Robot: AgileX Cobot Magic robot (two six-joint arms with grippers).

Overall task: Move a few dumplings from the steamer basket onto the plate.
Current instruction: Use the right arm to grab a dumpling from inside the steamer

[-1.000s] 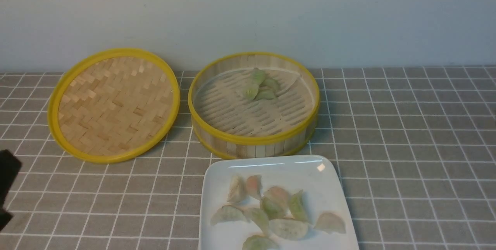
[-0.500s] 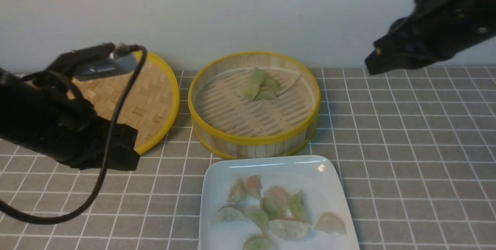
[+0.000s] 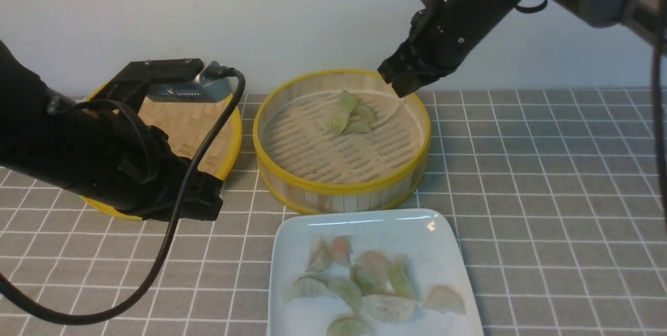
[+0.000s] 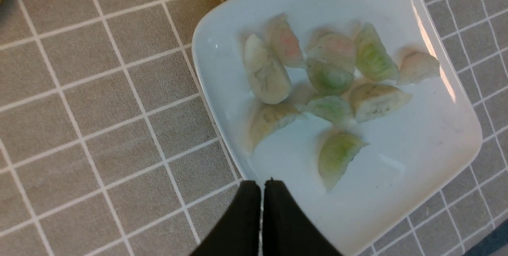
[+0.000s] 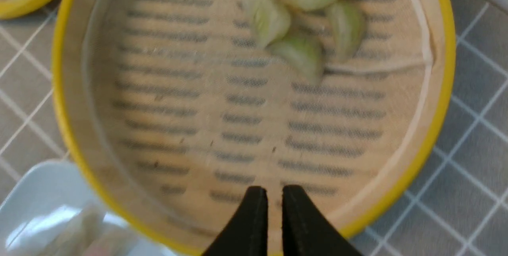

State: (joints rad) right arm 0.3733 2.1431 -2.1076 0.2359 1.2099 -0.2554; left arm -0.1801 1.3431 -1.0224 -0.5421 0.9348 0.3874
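The right gripper [image 3: 394, 86] has swung in from the right to the far right rim of the steamer [image 3: 341, 188], its fingers parted around nothing; the left gripper [image 3: 216, 201], clenched and empty, has moved inward to just beyond the plate's far left corner. The right arm thus appears to be beginning a pick. Four dumplings [image 3: 357, 126] lie clustered near the steamer's far edge; others [image 3: 388, 307] lie spread over the plate [image 3: 452, 252], which suggests the transfer is well advanced. The plate's near edge is cut off in the front view, the left arm covers part of the lid [image 3: 177, 126], and motion blurs the right wrist view, leaving the overlaps within the cluster hard to make out.
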